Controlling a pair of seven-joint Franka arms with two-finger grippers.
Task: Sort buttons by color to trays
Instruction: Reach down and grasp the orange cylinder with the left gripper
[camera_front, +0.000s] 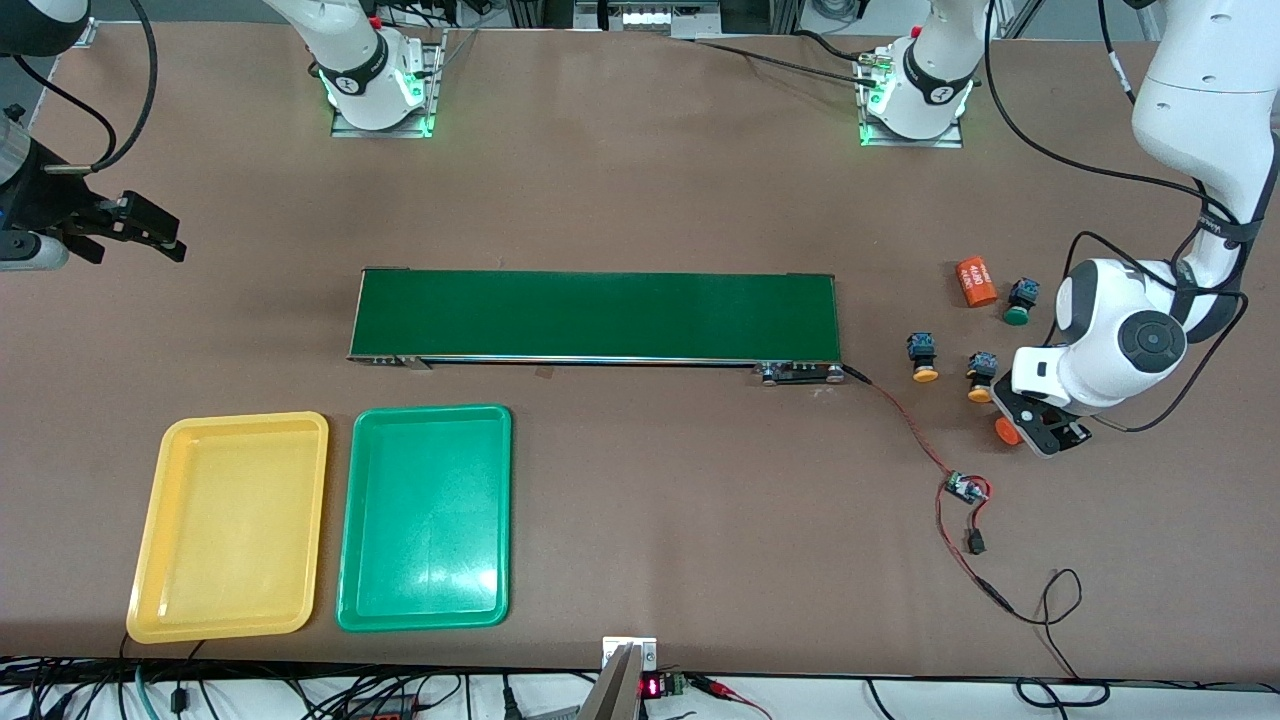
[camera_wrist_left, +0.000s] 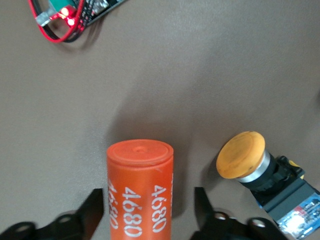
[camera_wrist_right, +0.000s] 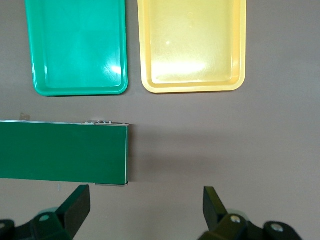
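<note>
Two yellow-capped buttons (camera_front: 922, 357) (camera_front: 981, 377) and one green-capped button (camera_front: 1020, 300) lie near the left arm's end of the conveyor. A second green button does not show. My left gripper (camera_front: 1022, 426) (camera_wrist_left: 150, 202) is low at the table, open. Its fingers (camera_wrist_left: 95, 210) stand on either side of an orange cylinder with white print (camera_wrist_left: 141, 185) (camera_front: 1006, 431), with a gap on each side. A yellow button (camera_wrist_left: 245, 157) lies beside that cylinder. My right gripper (camera_front: 150, 228) (camera_wrist_right: 147, 200) is open and empty, waiting over the table at the right arm's end. The yellow tray (camera_front: 150, 530) (camera_wrist_right: 240, 75) and green tray (camera_front: 350, 520) (camera_wrist_right: 35, 75) are empty.
The long dark-green conveyor belt (camera_front: 595, 315) (camera_wrist_right: 60, 150) lies across the table's middle. A second orange cylinder (camera_front: 976, 282) lies beside the green button. A small circuit board (camera_front: 965, 488) (camera_wrist_left: 65, 10) with red and black wires lies nearer the front camera than the buttons.
</note>
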